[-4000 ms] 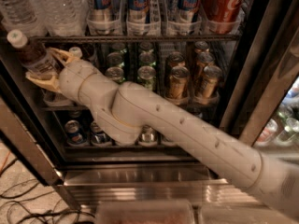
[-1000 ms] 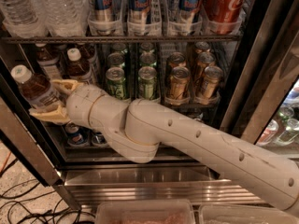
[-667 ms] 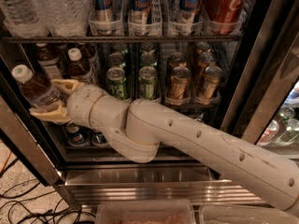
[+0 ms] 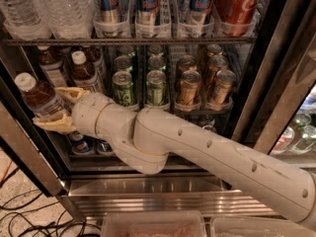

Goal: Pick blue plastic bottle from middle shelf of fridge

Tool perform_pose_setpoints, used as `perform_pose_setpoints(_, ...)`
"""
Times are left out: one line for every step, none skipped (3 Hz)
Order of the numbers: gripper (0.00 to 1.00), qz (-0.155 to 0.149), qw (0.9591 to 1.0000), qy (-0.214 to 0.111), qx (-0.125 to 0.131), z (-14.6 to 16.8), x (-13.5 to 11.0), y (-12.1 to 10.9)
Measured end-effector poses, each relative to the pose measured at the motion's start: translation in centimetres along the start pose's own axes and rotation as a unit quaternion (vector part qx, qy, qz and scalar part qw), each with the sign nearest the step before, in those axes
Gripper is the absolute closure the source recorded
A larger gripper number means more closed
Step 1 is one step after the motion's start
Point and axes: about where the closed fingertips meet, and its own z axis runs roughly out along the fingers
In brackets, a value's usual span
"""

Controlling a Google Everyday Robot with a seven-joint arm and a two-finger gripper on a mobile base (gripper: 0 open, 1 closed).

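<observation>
Fridge (image 4: pixel 276 78) open, view looks in and slightly down. End effector (image 4: pixel 48 108) sits at the left edge of the opening, level with the middle shelf (image 4: pixel 195 107), clamped on the blue plastic bottle (image 4: pixel 37 95): one tan finger (image 4: pixel 69 93) lies against its right side, the other crosses under its label end. Bottle tilted, white cap pointing up and left, brown drink visible through the clear wall. It sits nearer than the shelved row, just left of it, and appears clear of the rack. White arm (image 4: pixel 197 152) runs in from the lower right, crossing in front of the bottom of the shelf. On the middle shelf, far behind the end effector, more brown bottles (image 4: pixel 84 71) stand upright; right of them green cans (image 4: pixel 123 88), then gold cans (image 4: pixel 190 85), in lane trays. Rack above holds water bottles (image 4: pixel 64 9) at left, tall blue cans (image 4: pixel 148 4) in the middle, a red can (image 4: pixel 237 4) at right. Small cans (image 4: pixel 79 143) show on the rack below, partly hidden by the arm. Dark cables (image 4: pixel 19 216) lie on the floor at near left.
</observation>
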Motion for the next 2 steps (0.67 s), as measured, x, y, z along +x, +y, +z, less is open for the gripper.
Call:
perform_pose_setpoints(1.0,0.006,1.0,0.007,0.001,-0.5,1.1,-0.8)
perform_pose_setpoints(1.0,0.026,0.9992,0.005,-0.029,0.6,0.0,-0.8)
